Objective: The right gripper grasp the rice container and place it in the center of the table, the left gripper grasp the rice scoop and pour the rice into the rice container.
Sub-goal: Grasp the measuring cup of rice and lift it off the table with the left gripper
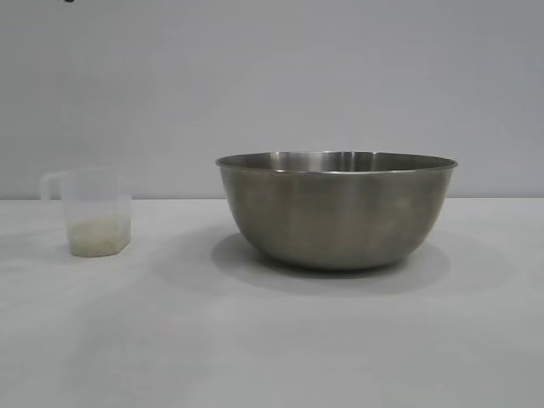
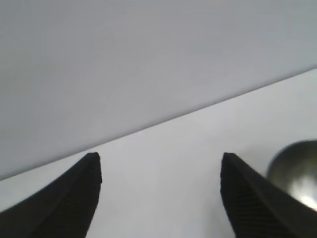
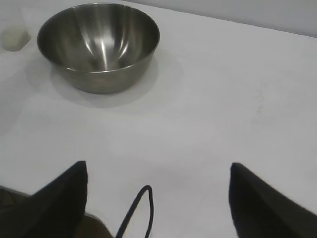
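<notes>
From the exterior view I see the rice container point(image 1: 336, 211) standing upright on the table point(image 1: 272, 340), a little right of the middle. The rice scoop point(image 1: 92, 212) stands upright well to its left, apart from it, with its handle turned to the left. A shallow layer of rice point(image 1: 98, 231) lies in the bottom of the scoop. Only a small dark gripper tip shows at the top edge of this view, on the left.

On my left wrist view the left gripper point(image 2: 161, 166) hangs clear over the bare table, its 2 fingers point(image 2: 74, 198) spread wide and nothing between them. The rounded steel side of the container point(image 2: 294, 171) pokes in just past 1 finger, near it but not touching as far as I can see. The scoop does not show in this view.

On my right wrist view the right gripper point(image 3: 158, 176) is also released, 2 fingers point(image 3: 262, 203) wide apart over plain tabletop and holding nothing, with its black cable point(image 3: 138, 210) looping between them. The container point(image 3: 99, 44) sits well beyond the fingertips, and I look straight into its hollow; the inside looks bare steel, though the glare on the wall makes me unsure about a few grains. The scoop point(image 3: 14, 34) is at the far edge of that view, just beside the container on the side away from the right arm, and only its pale base with rice is visible.
</notes>
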